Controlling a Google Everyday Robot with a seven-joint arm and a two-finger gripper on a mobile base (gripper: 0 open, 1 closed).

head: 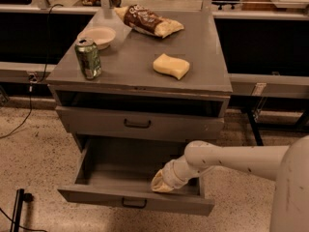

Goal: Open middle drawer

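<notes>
Cabinet: grey metal unit [207, 83], centre of scene, on a speckled floor [34, 144].
Upper drawer: grey front [91, 122] with a black bar handle [137, 123], pushed in; a dark gap runs above it under the cabinet top.
Middle drawer: [169, 204] just below the upper drawer, pulled well out toward the near side; inside visible; black handle [134, 203] at the centre of its front.
Gripper: [161, 182] pale end of the arm, down inside the middle drawer at its near right, just behind the front panel.
Gripper state: cannot tell.
Arm: white [231, 158], reaching in from the right.
Can: green [88, 58], upright, near left of the top.
Bowl: pale [99, 36], just behind the can.
Snack bag: brown [148, 22], lying at the far centre.
Sponge: yellow [171, 65], right of centre, apart from the rest.
</notes>
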